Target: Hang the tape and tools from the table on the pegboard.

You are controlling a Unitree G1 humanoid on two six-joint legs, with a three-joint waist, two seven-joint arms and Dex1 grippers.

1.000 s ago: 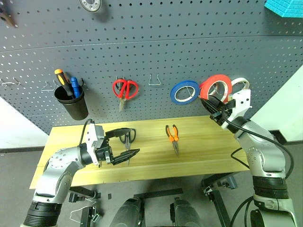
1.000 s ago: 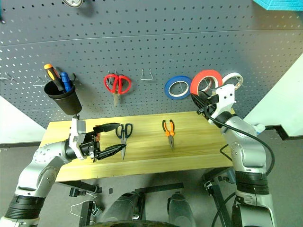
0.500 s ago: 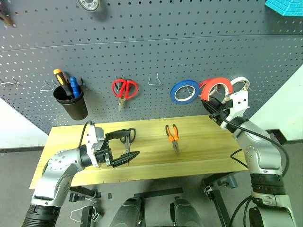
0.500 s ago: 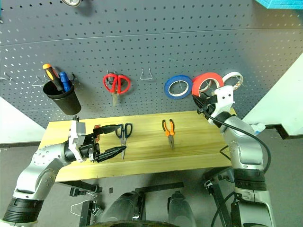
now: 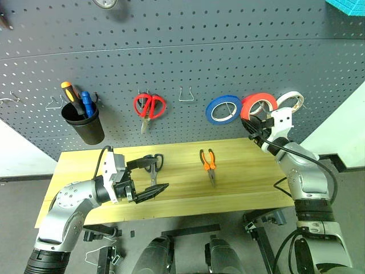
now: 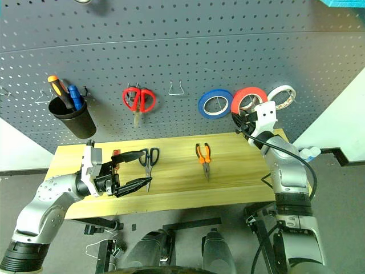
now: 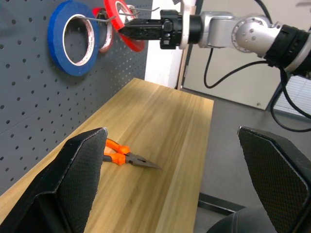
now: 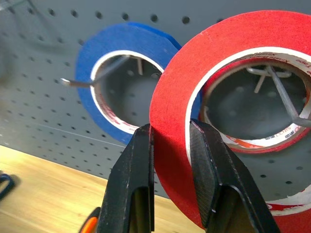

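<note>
My right hand is clamped on the rim of the red tape, held up against the pegboard; a wire hook shows through the roll's core, but contact with it is unclear. Blue roll hangs just beside the tape on its own hook, partly covered by the red rim in the right wrist view; white roll hangs just on the other side, partly hidden behind my right hand. My left hand is released, fingers wide apart, hovering well above the surface. Pliers lie mid-surface, well apart from both hands; black-handled scissors lie just beyond the left hand, blades partly blocked by its fingers. A red-and-black item lies behind the left hand, mostly hidden; ID uncertain. On the board: red-handled scissors, an empty hook, black cup w/ orange and blue screwdrivers.
</note>
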